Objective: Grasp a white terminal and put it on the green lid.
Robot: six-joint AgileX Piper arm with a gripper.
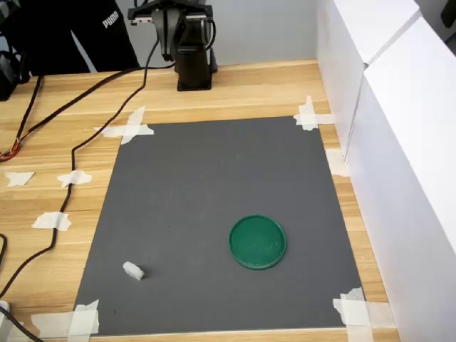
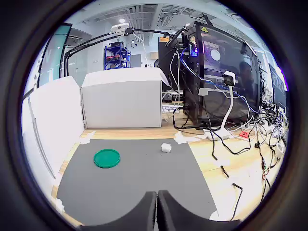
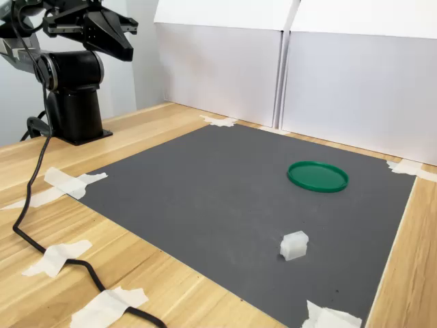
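Roughly: grey mat (image 1: 214,214) taped to wood table (image 1: 242,92), white panels (image 3: 355,89) along its edge. Arm (image 3: 72,82) off mat, gripper (image 2: 157,211) closed, empty, tips cut off in wrist view. Lid (image 1: 257,242) on mat, unobstructed. Terminal (image 1: 133,271) on mat, well apart from lid. Cable (image 1: 71,157) beside mat.

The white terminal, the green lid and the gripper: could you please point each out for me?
white terminal (image 1: 133,270), first exterior view, middle of its top.
green lid (image 1: 257,241), first exterior view, centre of the disc.
gripper (image 2: 157,202), wrist view, where the closed fingertips meet.
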